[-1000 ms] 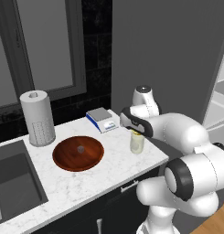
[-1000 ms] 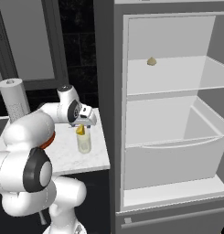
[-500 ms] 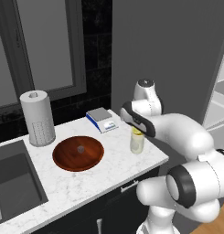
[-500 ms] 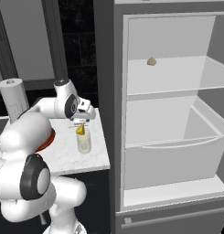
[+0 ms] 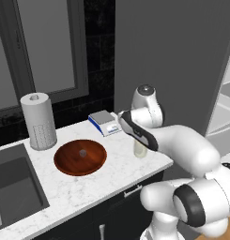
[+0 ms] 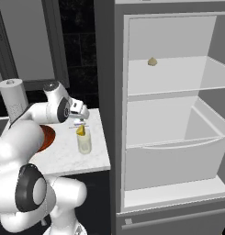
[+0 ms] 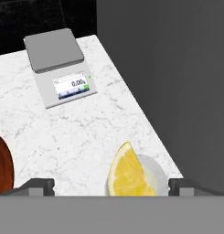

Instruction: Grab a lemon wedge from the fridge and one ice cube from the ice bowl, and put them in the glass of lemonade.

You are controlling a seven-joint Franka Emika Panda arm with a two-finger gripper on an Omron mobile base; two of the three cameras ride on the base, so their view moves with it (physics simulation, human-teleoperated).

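The lemon wedge (image 7: 129,174) sits in the top of the glass of lemonade (image 6: 84,143), at the counter's right end beside the fridge (image 6: 178,87). My gripper (image 6: 79,122) hangs just above the glass, open. In the hand view its fingertips (image 7: 40,185) stand wide on either side of the wedge without touching it. The glass of lemonade (image 5: 139,150) is partly behind my arm in the left base view. The ice cube (image 5: 82,153) lies in the middle of the ice bowl (image 5: 69,164), left of the glass.
A small scale (image 5: 104,123) sits behind the glass near the wall. A white paper-towel roll (image 5: 39,122) stands at the back left, a dark sink (image 5: 13,192) further left. The fridge stands open, with a beige lump (image 6: 152,61) on its upper shelf and a drawer (image 6: 178,156) below.
My hand has drifted slightly left above the glass while the arm's elbow shifted. The wedge stays in the glass and the jaws stay wide.
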